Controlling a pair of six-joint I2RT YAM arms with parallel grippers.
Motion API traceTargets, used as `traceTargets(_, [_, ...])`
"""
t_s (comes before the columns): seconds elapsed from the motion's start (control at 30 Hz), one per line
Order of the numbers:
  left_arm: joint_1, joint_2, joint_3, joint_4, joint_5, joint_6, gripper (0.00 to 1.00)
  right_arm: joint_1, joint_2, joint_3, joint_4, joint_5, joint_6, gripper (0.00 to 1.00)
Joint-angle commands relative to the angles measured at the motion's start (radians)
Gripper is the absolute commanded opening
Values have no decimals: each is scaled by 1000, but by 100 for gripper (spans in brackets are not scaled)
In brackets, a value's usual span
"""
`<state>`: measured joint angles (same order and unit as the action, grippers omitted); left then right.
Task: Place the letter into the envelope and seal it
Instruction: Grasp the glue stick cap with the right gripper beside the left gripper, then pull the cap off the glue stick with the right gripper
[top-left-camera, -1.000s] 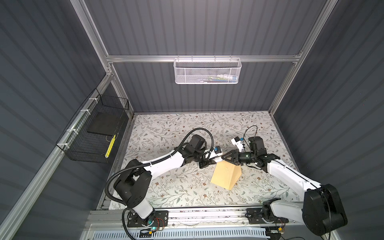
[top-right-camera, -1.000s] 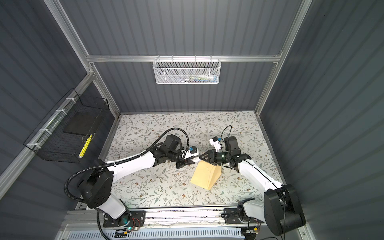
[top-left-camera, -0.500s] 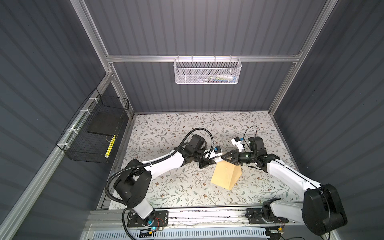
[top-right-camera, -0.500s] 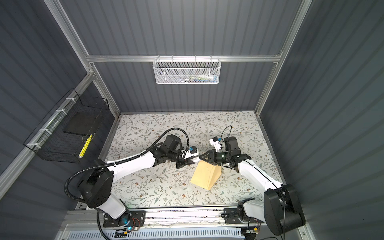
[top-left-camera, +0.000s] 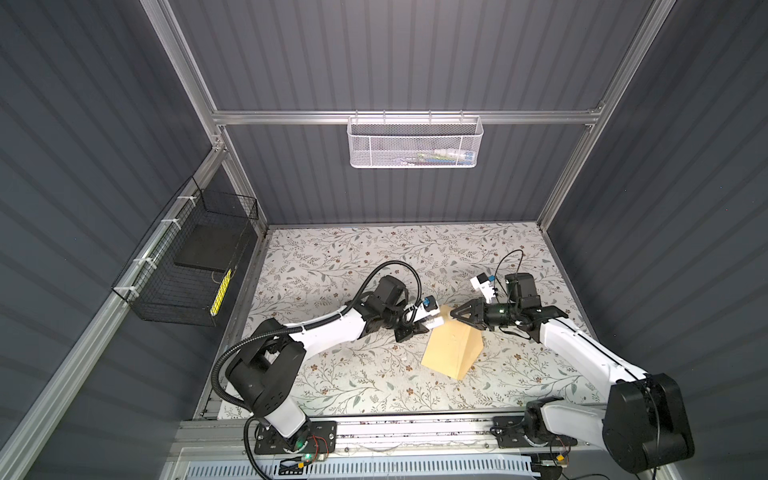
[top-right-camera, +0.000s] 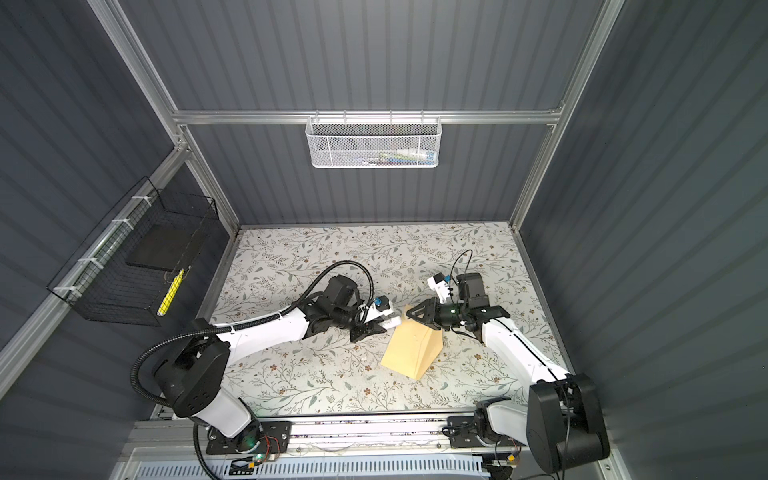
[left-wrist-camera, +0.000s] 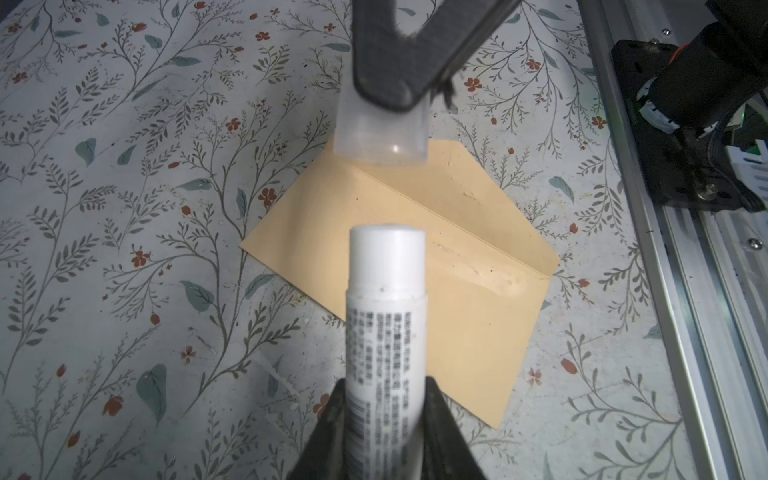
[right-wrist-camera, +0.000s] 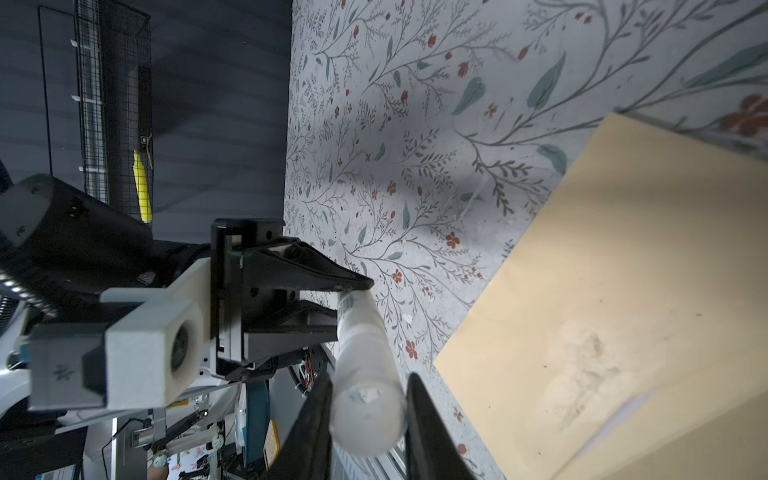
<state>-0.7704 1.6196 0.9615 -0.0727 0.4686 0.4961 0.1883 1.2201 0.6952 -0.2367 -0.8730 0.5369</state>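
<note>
The tan envelope (top-left-camera: 446, 353) lies on my floral tabletop (top-left-camera: 332, 257), front and centre, with its pointed flap open.

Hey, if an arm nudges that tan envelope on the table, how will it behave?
The envelope looks thin and light on the smooth table, so it probably slides easily. Its open flap seems creased and floppy, so pushing there would likely bend it rather than move it.

The envelope (right-wrist-camera: 623, 291) runs off the right wrist view's edge. Over the envelope, the cap (left-wrist-camera: 380, 133) hides one corner, and the tube (left-wrist-camera: 386, 332) is cut off below. The mesh basket (top-left-camera: 374, 145) beyond the envelope holds items too small to tell.
</note>
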Motion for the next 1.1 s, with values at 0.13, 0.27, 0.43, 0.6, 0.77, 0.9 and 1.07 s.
traceTargets(0.13, [26,-52,-21,40,-2,-71,0,-34,-21,84,-173,134,-68,14])
traceTargets(0.27, [32,-93,-63,162,13,-183,0,-34,19,225,-425,466,-129,18])
traceTargets(0.43, [33,-153,-164,467,23,-425,0,-33,114,330,-583,799,-185,20])
traceTargets(0.6, [32,-158,-233,778,36,-711,0,-30,218,377,-601,965,-213,20])
traceTargets(0.77, [31,-150,-278,1009,-8,-930,0,-23,315,411,-571,1008,-235,19])
traceTargets(0.9, [29,-140,-293,1105,-31,-1025,0,-16,384,416,-550,1001,-239,21])
traceTargets(1.07, [20,-140,-297,1128,-57,-1076,0,-13,429,405,-515,992,-237,29])
